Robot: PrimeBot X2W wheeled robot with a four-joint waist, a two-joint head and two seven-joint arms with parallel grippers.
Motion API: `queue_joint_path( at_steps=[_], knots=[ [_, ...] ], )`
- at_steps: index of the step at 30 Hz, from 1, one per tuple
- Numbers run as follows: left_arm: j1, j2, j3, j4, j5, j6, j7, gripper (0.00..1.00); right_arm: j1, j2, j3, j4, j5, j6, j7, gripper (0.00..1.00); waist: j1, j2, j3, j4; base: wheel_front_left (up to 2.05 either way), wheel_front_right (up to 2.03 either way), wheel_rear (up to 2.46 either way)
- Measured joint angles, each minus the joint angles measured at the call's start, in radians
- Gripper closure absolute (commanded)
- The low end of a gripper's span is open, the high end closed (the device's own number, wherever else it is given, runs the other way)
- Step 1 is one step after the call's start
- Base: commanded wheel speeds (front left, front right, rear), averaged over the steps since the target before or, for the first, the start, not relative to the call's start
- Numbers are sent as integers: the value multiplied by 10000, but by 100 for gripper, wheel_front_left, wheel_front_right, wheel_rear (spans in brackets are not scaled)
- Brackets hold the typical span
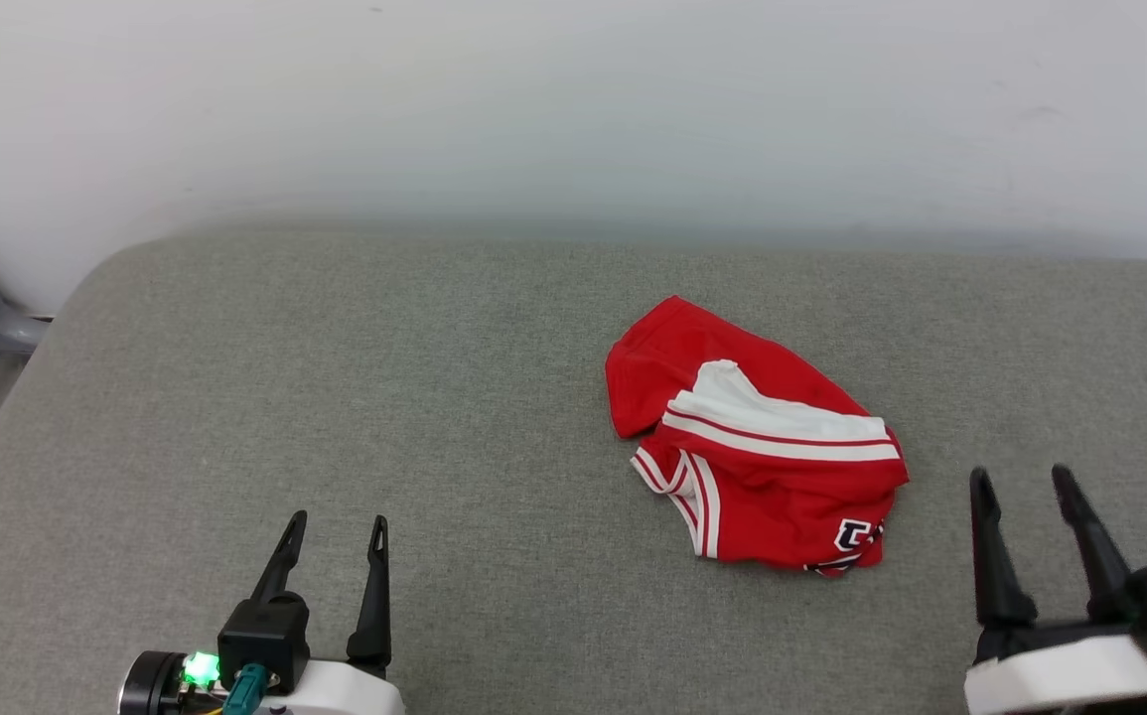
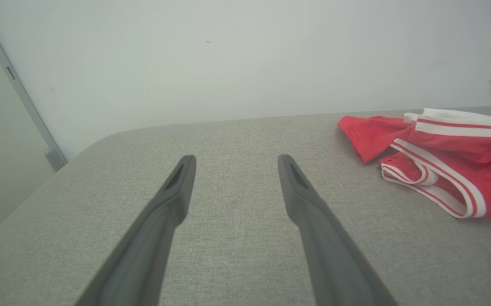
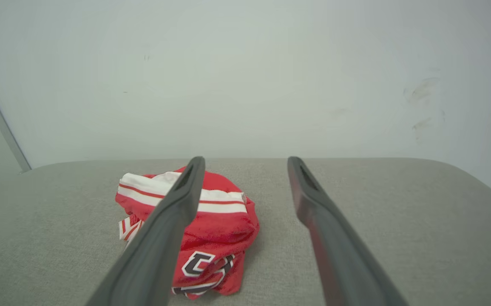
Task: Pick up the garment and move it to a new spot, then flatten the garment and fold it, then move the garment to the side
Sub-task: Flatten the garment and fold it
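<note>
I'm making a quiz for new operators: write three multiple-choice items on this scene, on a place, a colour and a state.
1. The crumpled red sports jersey lies on the grey fabric surface: A) right of centre, near the right gripper; B) at the far left edge; C) off the front.
2. Its broad stripes are: A) yellow; B) white; C) blue.
3. The left gripper and right gripper are: A) both shut on cloth; B) one open, one shut; C) both open, empty.
Answers: 1 A, seen in the head view; 2 B, white bands cross the red; 3 C, both spread, touching no cloth.
</note>
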Motion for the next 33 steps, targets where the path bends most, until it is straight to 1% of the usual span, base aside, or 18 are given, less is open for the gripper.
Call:
queue_joint_path(
  at_steps=[4, 6, 8, 10, 14, 17, 19, 23, 26, 29, 31, 33],
  knots=[
    [-10, -61, 61, -4, 88, -42, 0, 0, -1052, -56, -274, -364, -132, 0, 0, 0, 0, 0, 95, 10, 0, 0, 0],
    [-52, -100, 82, -10, 117, -102, 0, 0, -1705, -366, -232, -522, -125, 0, 0, 0, 0, 0, 163, 34, 0, 0, 0],
    [-115, -144, 96, -31, 144, -127, 0, 0, -2418, -830, -50, -629, -12, 0, -2, 0, 0, 0, 274, 63, 0, 0, 0],
    [-192, -203, 86, -38, 173, -184, 0, 0, -3171, -1442, 380, -479, 255, 0, -2, 0, 0, 0, 401, 107, 0, 0, 0],
    [-348, -284, 73, -35, 203, -217, 0, 0, -4471, -3047, 2119, 562, 988, 2, 107, 0, 1, 0, 620, 240, 0, 0, 0],
    [-460, -349, 48, -36, 205, -261, 0, 0, -5676, -4165, 3841, 1126, 2090, 2, 1212, 0, 1, 0, 809, 358, 0, 0, 0],
    [-544, -391, -2, -48, 205, -272, 0, 0, -6358, -4855, 5093, 1323, 3010, 2, 2389, 0, 1, 0, 948, 446, 0, 0, 0],
    [-712, -489, -44, -73, 201, -293, 0, 0, -7420, -6075, 7051, 1557, 4328, 4, 4451, 0, 1, 0, 1251, 651, 0, 0, 0],
    [-795, -545, -59, -115, 196, -286, 0, 0, -7952, -6633, 8096, 1879, 5248, 2, 6040, 0, 1, 0, 1483, 812, 0, 0, 0],
    [-892, -573, -82, -132, 182, -288, 0, 0, -8266, -7003, 8901, 2220, 6017, 2, 7469, 0, 1, 0, 1725, 960, 0, 0, 0],
    [-1002, -591, -98, -142, 178, -290, 0, 0, -8507, -7125, 9332, 2403, 6312, 2, 8090, 0, 1, 0, 1901, 1050, 0, 0, 0],
    [-1111, -608, -144, -150, 165, -295, 0, 0, -8696, -7202, 9714, 2604, 6431, 2, 8477, 0, 1, 0, 2091, 1139, 0, 0, 0]
  ],
)
